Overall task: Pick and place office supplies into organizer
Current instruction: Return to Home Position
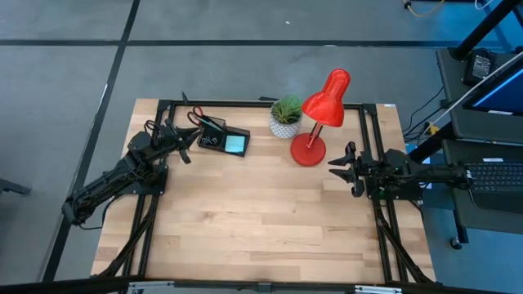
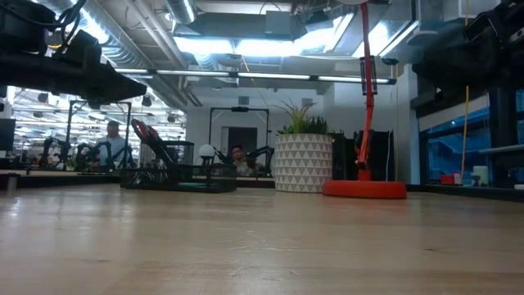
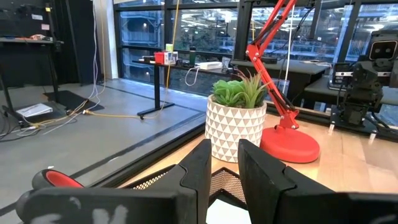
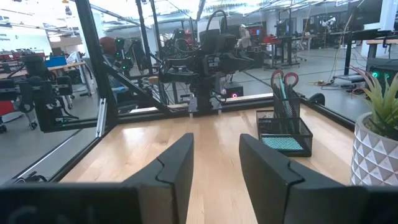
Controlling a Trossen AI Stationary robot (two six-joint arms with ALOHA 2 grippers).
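Counter (image 1: 261, 220) w/ red desk lamp (image 1: 320, 110) & potted plant (image 1: 285, 114) at rear. L gripper (image 1: 189, 143): fingers slightly apart, empty, just beside black mesh organizer (image 1: 219, 139), rear left. R gripper (image 1: 337, 167): fingers apart, empty, right side near lamp base. In organizer: red-handled scissors (image 4: 284, 79) upright, light-blue notepad (image 1: 235, 145).

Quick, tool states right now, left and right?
Left tool, by the organizer: open, holding nothing.
Right tool, beside the lamp base: open, holding nothing.
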